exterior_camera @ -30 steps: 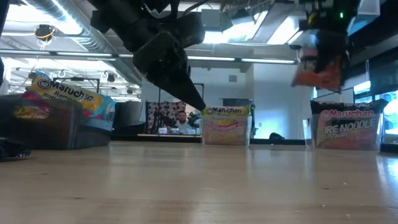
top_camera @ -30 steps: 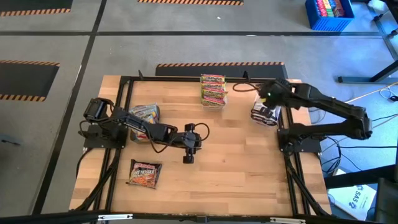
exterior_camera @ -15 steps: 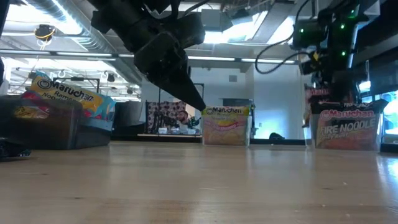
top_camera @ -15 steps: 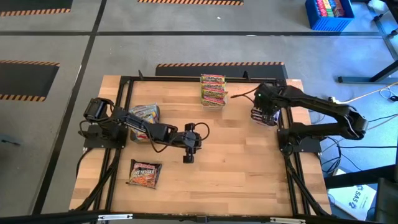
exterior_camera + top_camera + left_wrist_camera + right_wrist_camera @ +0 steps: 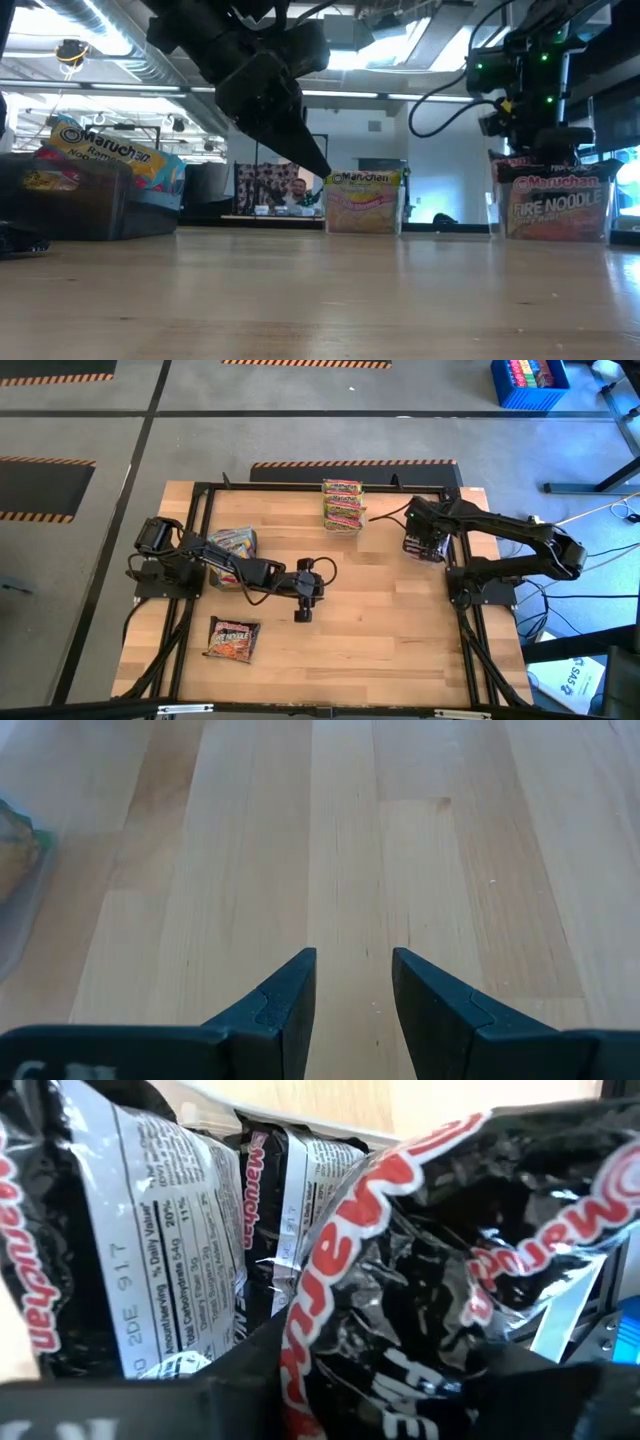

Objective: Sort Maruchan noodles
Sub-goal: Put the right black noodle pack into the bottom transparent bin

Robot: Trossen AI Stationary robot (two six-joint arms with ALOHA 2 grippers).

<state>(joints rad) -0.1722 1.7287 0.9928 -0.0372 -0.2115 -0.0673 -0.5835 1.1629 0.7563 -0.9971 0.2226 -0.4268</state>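
Observation:
My right gripper (image 5: 418,540) (image 5: 380,1370) stands low in a clear tub (image 5: 497,205) near the table's right edge, shut on a dark Maruchan packet (image 5: 430,1270). Other dark packets (image 5: 160,1230) stand on edge beside it; the front one reads "Fire Noodle" (image 5: 560,205). Yellow-green packets (image 5: 342,505) (image 5: 362,205) stand in a tub at the far edge. A third tub (image 5: 232,544) (image 5: 90,185) at the left holds mixed packets. One dark packet (image 5: 233,638) lies flat near the left front. My left gripper (image 5: 303,612) (image 5: 353,965) hovers open over bare wood at mid-table. My right gripper pinches the dark packet between its two fingers, on its crinkled wrapper (image 5: 350,1340) with the red lettering. The fingers (image 5: 230,1370) come from above, pointing down into the tub. The packet stands on edge among the other dark packets; its lower end is hidden by them.
A black frame (image 5: 200,490) runs around the table's edges. The bare wood (image 5: 390,620) between the tubs and the near edge is open. A person (image 5: 290,192) sits in the room beyond the far edge.
My right gripper has come down, carrying the dark packet from hanging high above the right tub into it, among the other dark packets.

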